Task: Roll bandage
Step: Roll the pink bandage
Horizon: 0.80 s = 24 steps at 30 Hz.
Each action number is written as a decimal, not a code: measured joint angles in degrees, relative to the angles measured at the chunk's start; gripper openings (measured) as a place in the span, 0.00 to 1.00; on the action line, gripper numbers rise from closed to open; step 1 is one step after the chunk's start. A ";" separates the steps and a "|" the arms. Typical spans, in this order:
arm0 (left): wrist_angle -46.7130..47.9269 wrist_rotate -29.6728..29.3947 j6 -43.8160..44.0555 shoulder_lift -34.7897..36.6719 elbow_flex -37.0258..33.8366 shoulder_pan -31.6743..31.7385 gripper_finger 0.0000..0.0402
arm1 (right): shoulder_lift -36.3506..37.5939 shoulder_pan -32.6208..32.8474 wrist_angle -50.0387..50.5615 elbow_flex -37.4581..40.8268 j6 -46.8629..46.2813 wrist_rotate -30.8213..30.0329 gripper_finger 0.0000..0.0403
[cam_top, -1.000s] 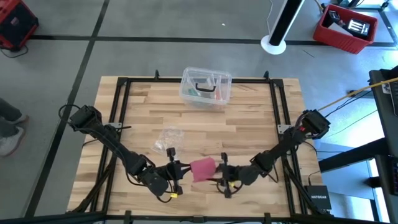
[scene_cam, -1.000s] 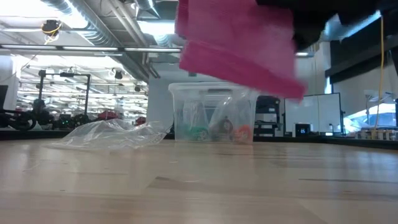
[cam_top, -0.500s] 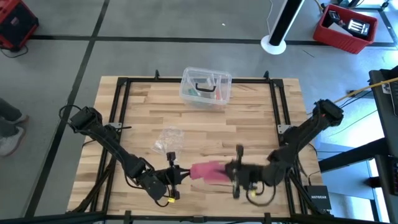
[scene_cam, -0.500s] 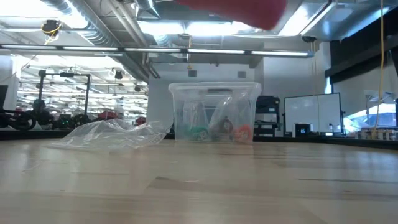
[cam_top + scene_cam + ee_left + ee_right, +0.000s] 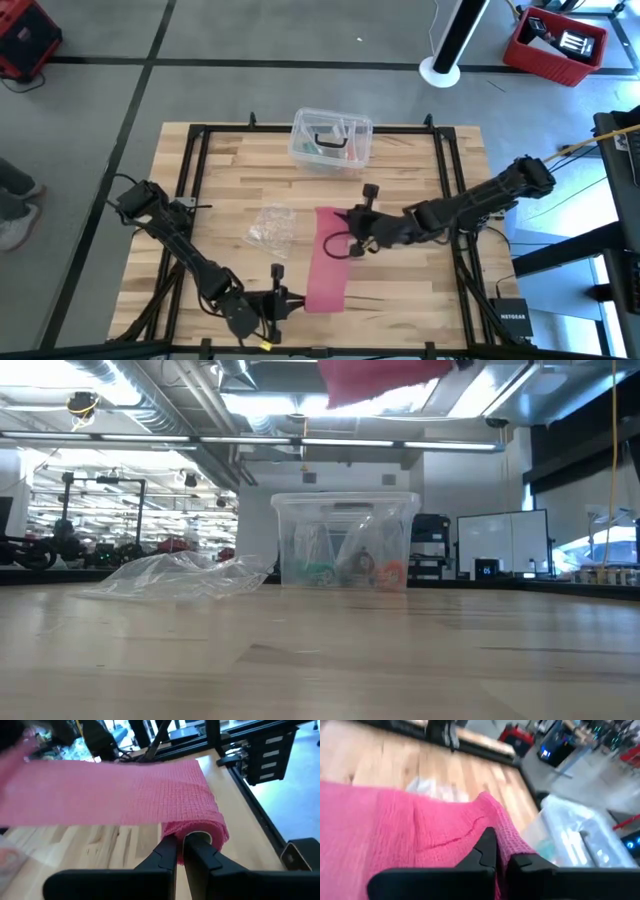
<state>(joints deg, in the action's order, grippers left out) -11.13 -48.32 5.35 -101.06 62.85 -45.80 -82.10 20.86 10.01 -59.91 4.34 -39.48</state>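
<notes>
In the low view the pinkish-red fabric bandage (image 5: 385,377) is cut off at twelve o'clock by the picture's upper edge, with no gripper visible. The clear plastic box (image 5: 331,141) holds small items too tiny to identify from above.

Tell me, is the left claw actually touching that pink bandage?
Touching. The left wrist view shows the left gripper with its fingers pinched on the rolled end of the bandage.

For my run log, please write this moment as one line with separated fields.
bandage: stretched, lifted | left end effector: shut on rolled end, near edge | right end effector: shut on free end, table middle
</notes>
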 joint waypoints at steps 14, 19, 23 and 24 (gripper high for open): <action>0.78 -0.82 -2.01 4.49 1.01 0.19 0.03 | -0.79 -0.59 -4.98 12.45 -11.34 2.19 0.01; 0.51 -0.99 -2.32 4.49 1.01 0.88 0.03 | -0.79 -0.61 -11.58 18.02 -14.94 4.57 0.01; -0.34 -0.95 -2.87 4.49 1.01 1.29 0.03 | -0.79 -0.59 -16.11 20.96 -17.09 6.35 0.02; -0.38 -0.95 -3.18 4.49 1.01 1.36 0.03 | -0.79 -0.61 -16.66 21.38 -17.62 6.82 0.02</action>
<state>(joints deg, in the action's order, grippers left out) -11.51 -49.28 2.17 -96.57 63.86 -44.44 -82.89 20.25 -6.65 -38.53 -13.28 -32.66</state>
